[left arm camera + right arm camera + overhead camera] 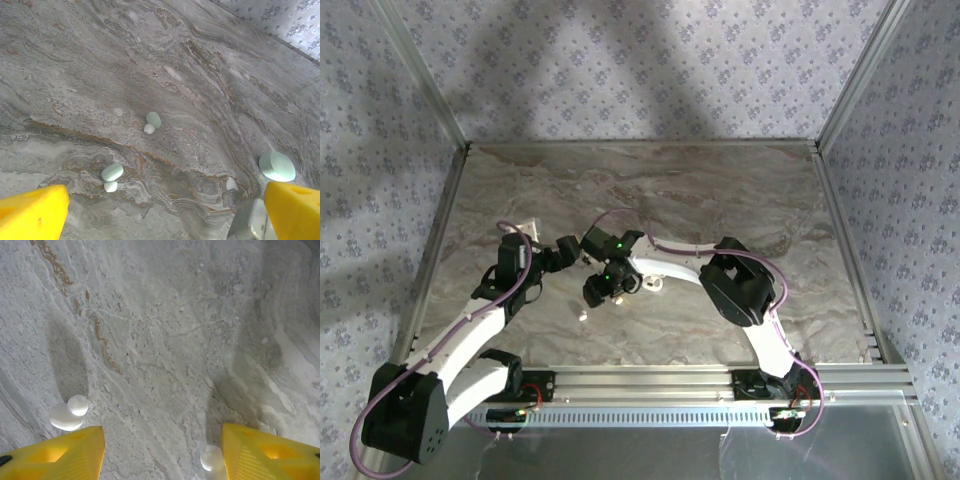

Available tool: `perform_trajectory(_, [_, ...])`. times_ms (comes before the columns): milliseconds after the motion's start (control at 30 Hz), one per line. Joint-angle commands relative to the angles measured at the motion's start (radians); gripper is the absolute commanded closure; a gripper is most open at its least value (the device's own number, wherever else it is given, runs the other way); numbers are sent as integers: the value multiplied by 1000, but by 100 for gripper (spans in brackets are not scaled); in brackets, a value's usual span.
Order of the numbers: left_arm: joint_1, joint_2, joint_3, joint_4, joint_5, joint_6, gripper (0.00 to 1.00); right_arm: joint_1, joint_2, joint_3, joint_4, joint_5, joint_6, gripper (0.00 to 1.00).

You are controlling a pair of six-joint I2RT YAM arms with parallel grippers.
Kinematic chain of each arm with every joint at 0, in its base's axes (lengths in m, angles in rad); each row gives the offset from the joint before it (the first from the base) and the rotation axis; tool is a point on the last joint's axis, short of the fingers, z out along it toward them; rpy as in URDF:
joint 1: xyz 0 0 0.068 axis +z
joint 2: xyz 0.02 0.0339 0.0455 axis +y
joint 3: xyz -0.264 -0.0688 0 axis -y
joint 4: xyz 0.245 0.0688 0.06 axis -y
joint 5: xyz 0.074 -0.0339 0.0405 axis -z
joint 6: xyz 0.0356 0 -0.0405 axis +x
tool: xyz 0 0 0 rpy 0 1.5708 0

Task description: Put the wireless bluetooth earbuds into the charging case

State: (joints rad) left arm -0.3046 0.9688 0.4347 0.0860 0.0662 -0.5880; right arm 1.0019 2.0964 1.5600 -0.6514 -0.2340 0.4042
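My right hand (162, 432) is open and empty. Shift toward five o'clock, centre over the earbud (212, 458), then close gently.

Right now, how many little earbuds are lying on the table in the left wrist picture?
2. The farther earbud lies mid-picture; the nearer earbud lies below and left of it. Others may sit outside this picture.
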Motion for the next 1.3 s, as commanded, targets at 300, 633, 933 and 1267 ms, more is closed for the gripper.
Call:
perform_trajectory(300, [5,-17,-9,26,18,-9,0,25,45,69,-102,-62,-68,36])
perform_trajectory(633, [5,-41,-17,27,15,-13,0,47,-45,38,-101,-18,-31,36])
perform_trajectory(933, [4,-29,-28,50,27,-32,0,47,-245,-202,120,76,200,45])
perform_trajectory(1267, [-17,28,-31,96,58,-53,0,47,-372,-416,268,209,405,52])
